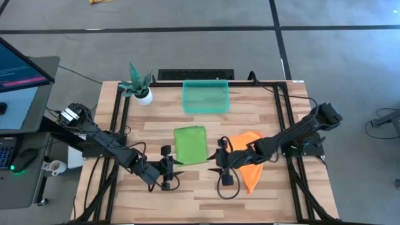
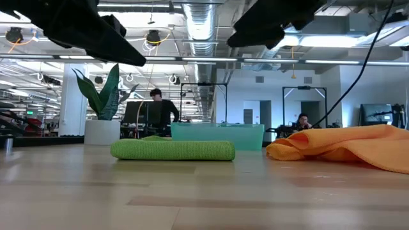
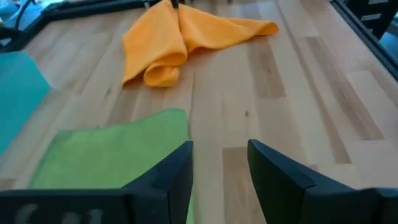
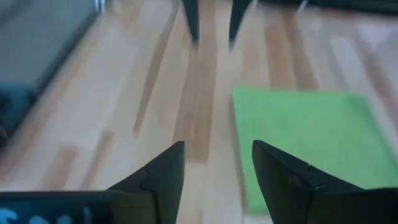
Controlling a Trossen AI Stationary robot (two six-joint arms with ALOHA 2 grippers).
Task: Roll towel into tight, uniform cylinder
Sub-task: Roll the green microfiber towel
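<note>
A green towel [image 1: 190,145] lies flat and folded on the wooden table, near its middle; it also shows in the low view [image 2: 172,150]. My left gripper [image 1: 169,167] is open, just left of the towel's near-left corner; in its wrist view [image 3: 221,158] the towel [image 3: 112,152] lies beside one finger. My right gripper [image 1: 220,162] is open, just right of the towel's near-right corner; in its wrist view [image 4: 217,165] the towel [image 4: 305,134] lies off to one side. The two grippers face each other across the towel's near edge.
A crumpled orange cloth [image 1: 250,164] lies under my right arm, right of the green towel [image 2: 345,147]. A teal tray [image 1: 205,96] stands at the far middle, and a potted plant [image 1: 139,86] at the far left. Bare wood lies near the table's front edge.
</note>
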